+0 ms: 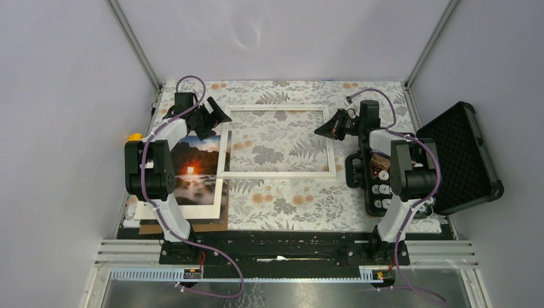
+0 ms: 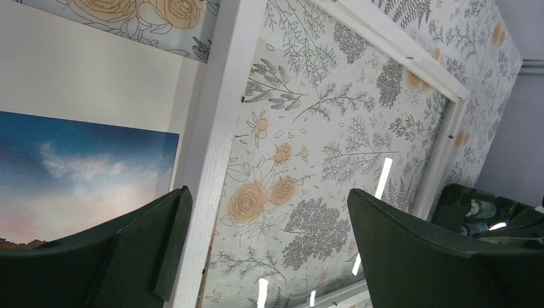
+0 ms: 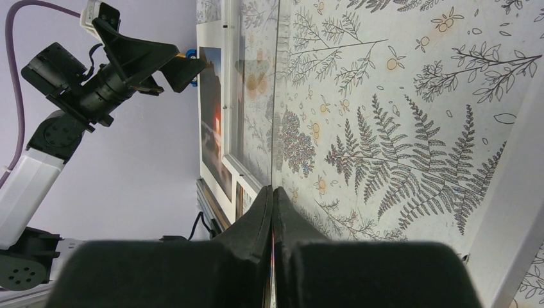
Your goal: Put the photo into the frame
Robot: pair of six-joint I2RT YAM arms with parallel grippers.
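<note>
Photo flat and picture side up on a white mat at the left of the counter, just beside the left rail of the frame and outside it, partly hidden by the left arm. Brown board under the mat, showing at its near edge. Frame flat on the flowered cloth mid-counter, pattern visible through its middle. Left tool above the frame's far left corner, fingers spread wide, one to each side of the left rail in the wrist view. Right tool at the frame's right rail, fingers pressed together. Open black case at the counter's right edge, beside the right arm.
</note>
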